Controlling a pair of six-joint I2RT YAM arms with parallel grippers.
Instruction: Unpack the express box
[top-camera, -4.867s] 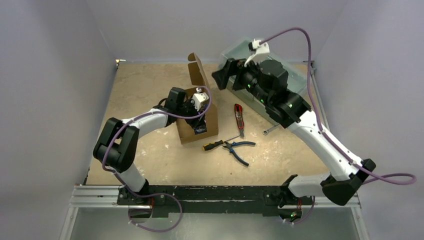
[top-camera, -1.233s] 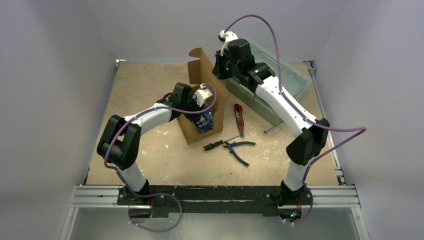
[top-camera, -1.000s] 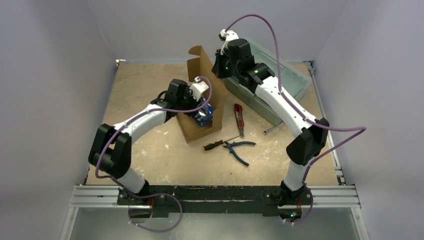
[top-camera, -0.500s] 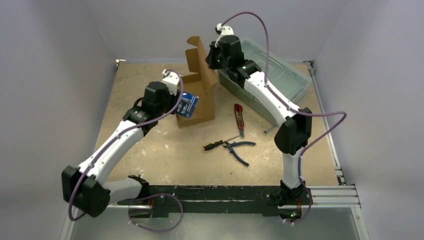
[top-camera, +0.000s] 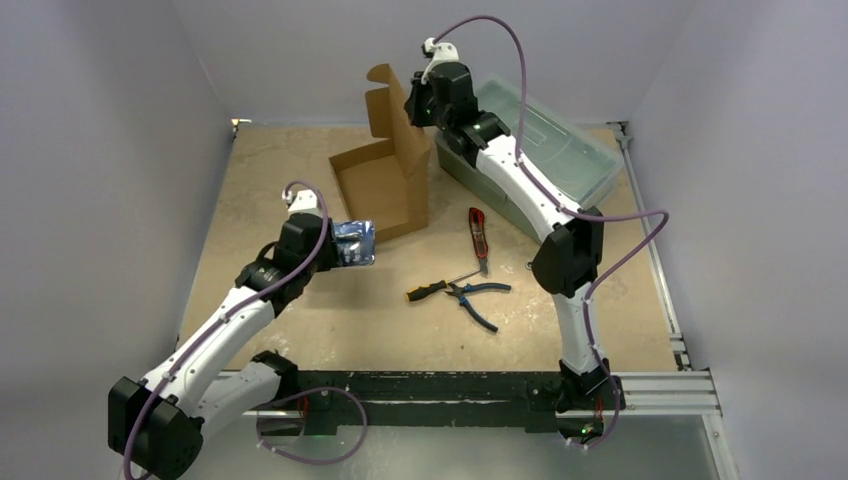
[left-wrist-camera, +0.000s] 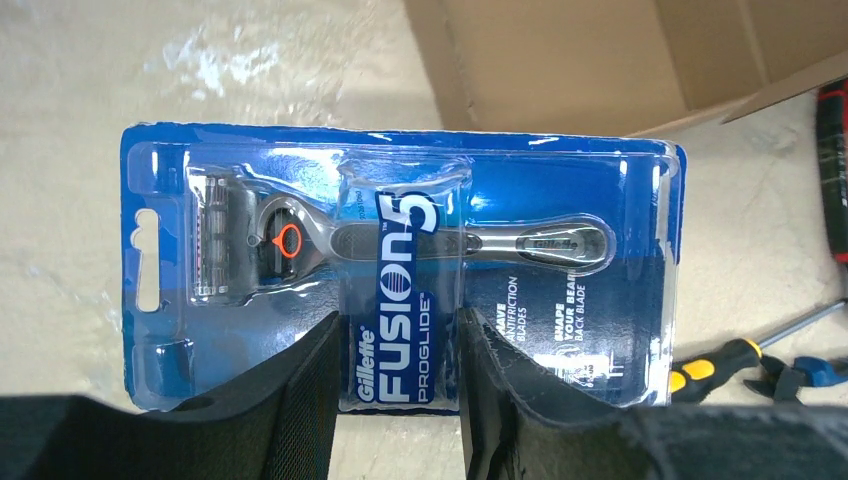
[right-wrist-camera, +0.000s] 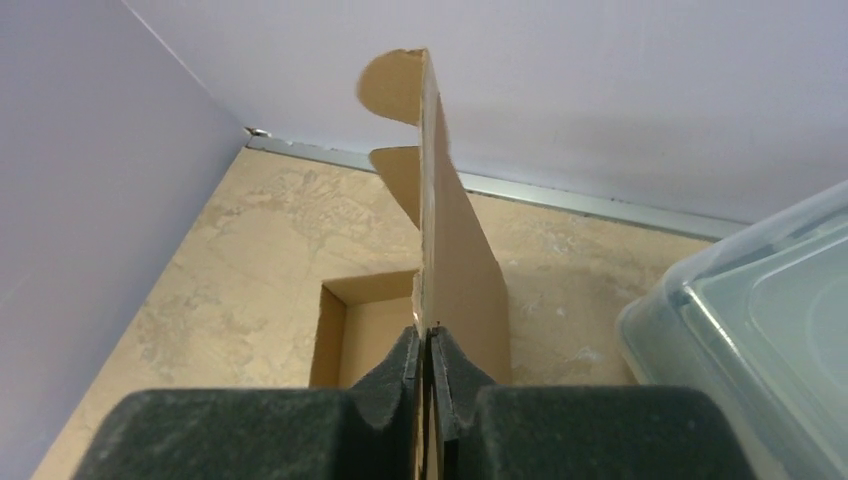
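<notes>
At lower left of the top view, the left hand (top-camera: 338, 246) pinches a blue razor pack (top-camera: 354, 243) by its bottom edge, outside the box. Farther back, at upper centre, the express box (top-camera: 372, 186) sits open on the table (top-camera: 400, 340). The right hand (right-wrist-camera: 425, 372) is pressed together on its upright lid (right-wrist-camera: 452, 250).

Pale lilac walls (top-camera: 100, 100), mottled beige tabletop (top-camera: 280, 170)

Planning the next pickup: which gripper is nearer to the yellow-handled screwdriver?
Left. The left gripper, holding the razor pack, is just left of the screwdriver; the right gripper is farther off behind it, pinching the lid of the express box.
</notes>
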